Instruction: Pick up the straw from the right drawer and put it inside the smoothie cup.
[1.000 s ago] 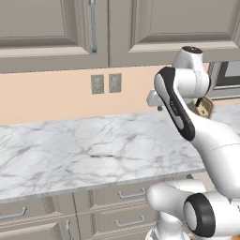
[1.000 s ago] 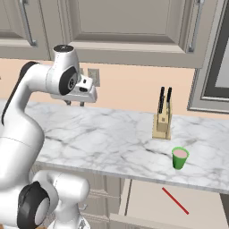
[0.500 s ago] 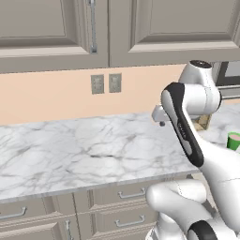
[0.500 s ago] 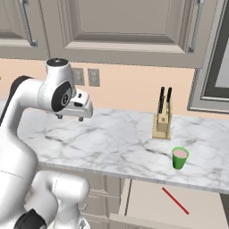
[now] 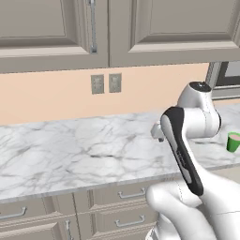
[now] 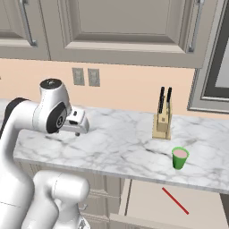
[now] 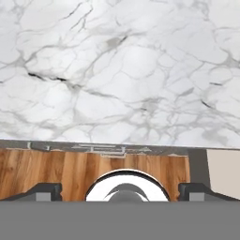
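Note:
The straw [image 6: 175,200], a thin red stick, lies slantwise on the beige floor of the open right drawer [image 6: 147,203] under the counter's right part. The smoothie cup [image 6: 180,158], small and green, stands upright on the marble near the front edge, also at the right edge of the left base view [image 5: 233,141]. My gripper [image 6: 76,129] hovers over the counter's left part, well to the left of cup and drawer. In the hand view my gripper [image 7: 121,191] is open with nothing between its fingertips [image 7: 44,190], which stand wide apart, and it looks down at marble.
A wooden knife block [image 6: 162,121] stands behind the cup near the wall. The marble counter [image 5: 84,150] runs wide, with narrow stacked drawers [image 5: 126,208] below it. Wall sockets [image 6: 86,77] and upper cabinets [image 6: 120,22] are above. Wood floor [image 7: 70,171] shows past the counter edge.
The arm has folded downward and the hand has dropped but is still well above the counter. The cup, straw and knife block have not moved.

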Robot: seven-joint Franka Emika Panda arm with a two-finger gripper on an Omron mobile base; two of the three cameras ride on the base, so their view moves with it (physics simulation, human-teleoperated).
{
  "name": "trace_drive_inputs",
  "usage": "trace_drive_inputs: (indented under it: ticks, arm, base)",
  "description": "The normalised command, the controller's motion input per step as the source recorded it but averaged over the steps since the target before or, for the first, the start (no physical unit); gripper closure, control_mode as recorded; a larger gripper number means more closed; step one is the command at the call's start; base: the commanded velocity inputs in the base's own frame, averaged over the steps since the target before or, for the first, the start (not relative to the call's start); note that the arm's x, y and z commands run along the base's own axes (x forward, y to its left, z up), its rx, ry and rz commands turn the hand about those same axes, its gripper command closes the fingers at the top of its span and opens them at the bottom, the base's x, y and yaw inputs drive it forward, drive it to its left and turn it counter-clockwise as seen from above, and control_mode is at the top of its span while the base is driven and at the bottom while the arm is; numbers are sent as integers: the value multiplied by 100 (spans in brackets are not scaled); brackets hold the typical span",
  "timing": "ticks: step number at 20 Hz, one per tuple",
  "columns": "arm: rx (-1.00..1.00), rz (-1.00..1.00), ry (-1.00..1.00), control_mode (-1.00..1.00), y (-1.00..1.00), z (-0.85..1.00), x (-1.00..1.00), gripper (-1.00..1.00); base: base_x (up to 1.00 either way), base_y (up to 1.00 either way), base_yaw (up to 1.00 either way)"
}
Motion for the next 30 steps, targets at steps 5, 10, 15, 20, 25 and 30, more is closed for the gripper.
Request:
trace_drive_inputs:
  ticks: [5, 10, 15, 20, 25, 30]
  arm:
    - [0, 0, 0, -100, 0, -25, -47, -100]
    - [0, 0, 0, -100, 0, -20, -73, -100]
    - [0, 0, -6, -100, 0, 5, -39, -100]
    - [2, 0, 0, -100, 0, 23, 7, -100]
    - [0, 0, 6, -100, 0, 8, 15, -100]
    - [0, 0, 1, -100, 0, 0, 3, -100]
  base:
    - [0, 0, 0]
    - [0, 0, 0]
    - [0, 0, 0]
    - [0, 0, 0]
    - [0, 0, 0]
    - [0, 0, 0]
